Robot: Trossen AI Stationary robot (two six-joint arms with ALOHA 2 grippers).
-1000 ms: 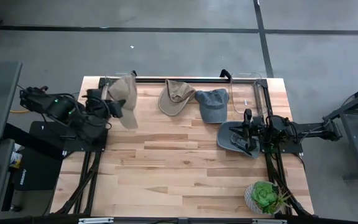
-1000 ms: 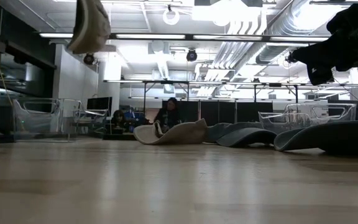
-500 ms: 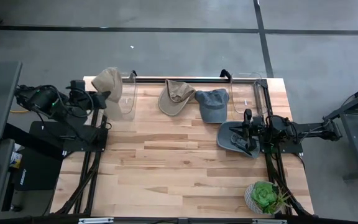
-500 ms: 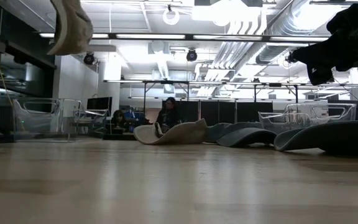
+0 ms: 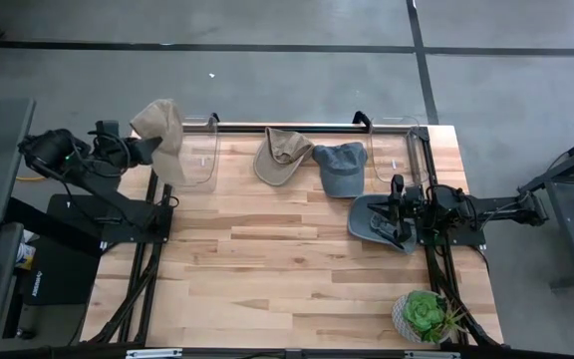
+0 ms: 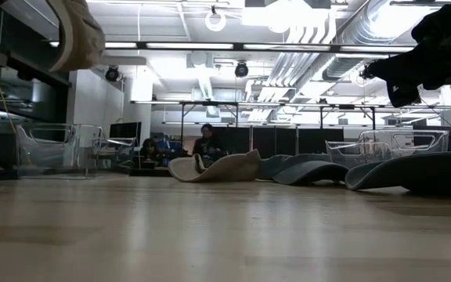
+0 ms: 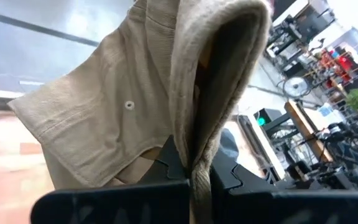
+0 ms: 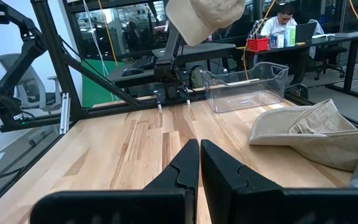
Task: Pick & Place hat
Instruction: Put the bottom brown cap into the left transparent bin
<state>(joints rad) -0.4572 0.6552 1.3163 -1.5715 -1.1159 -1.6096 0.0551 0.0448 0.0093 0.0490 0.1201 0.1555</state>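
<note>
- From above: my left arm reaches out from beyond the worktop's left edge, and my left pincer is clamped on a tan hat, holding it in the air over the far left corner, just beside a clear bin. My right arm reaches in across the right edge, its right pincer closed and empty above a dark grey hat. A khaki hat and a blue cap lie side by side at the far edge; a potted plant stands at the near right corner.
- From worktop height: the tan hat hangs high, well clear of the wood.
- Past my left wrist: the tan hat's folded fabric is pinched between my fingers.
- Past my right wrist: my fingers are pressed together, holding nothing, pointing across the worktop towards the raised tan hat.
</note>
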